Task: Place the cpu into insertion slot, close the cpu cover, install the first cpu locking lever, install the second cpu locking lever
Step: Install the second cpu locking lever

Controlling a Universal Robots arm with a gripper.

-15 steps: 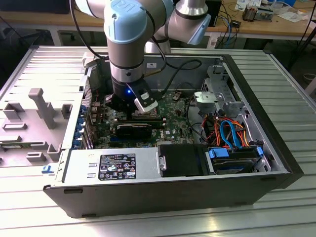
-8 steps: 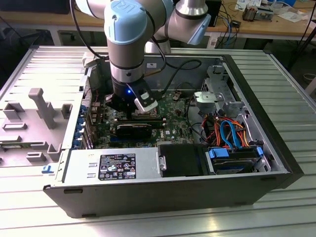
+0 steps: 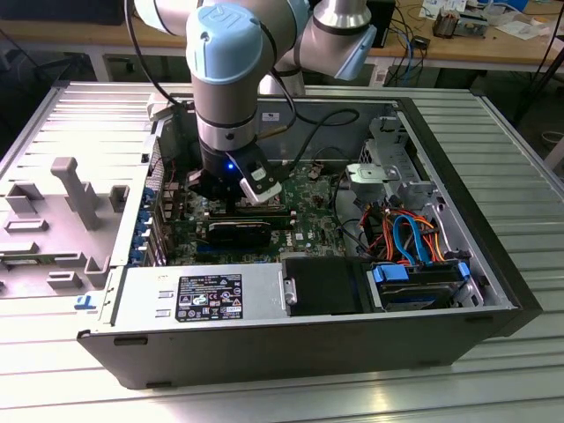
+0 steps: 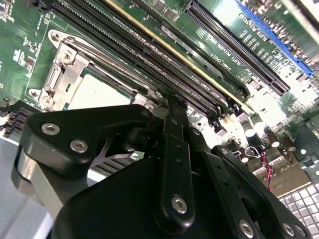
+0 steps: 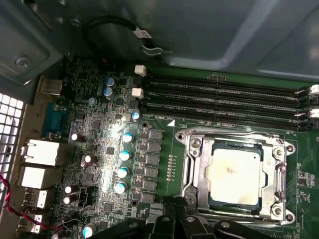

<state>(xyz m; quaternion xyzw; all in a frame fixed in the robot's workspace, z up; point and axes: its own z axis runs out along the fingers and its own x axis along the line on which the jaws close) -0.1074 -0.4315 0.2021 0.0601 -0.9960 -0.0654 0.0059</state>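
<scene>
insertion slot (image 3: 236, 214): mostly hidden behind the arm's wrist in the exterior view
cpu (image 4: 97, 93): partly covered by the gripper body in the second wrist view
gripper (image 5: 172, 219): cut off by the picture's edge in the first wrist view; fingertips hidden

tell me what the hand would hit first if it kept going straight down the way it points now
Probably the near edge of the cpu cover, closed over the cpu; the hand hangs just above that edge of the insertion slot, though depth is unclear.
</scene>
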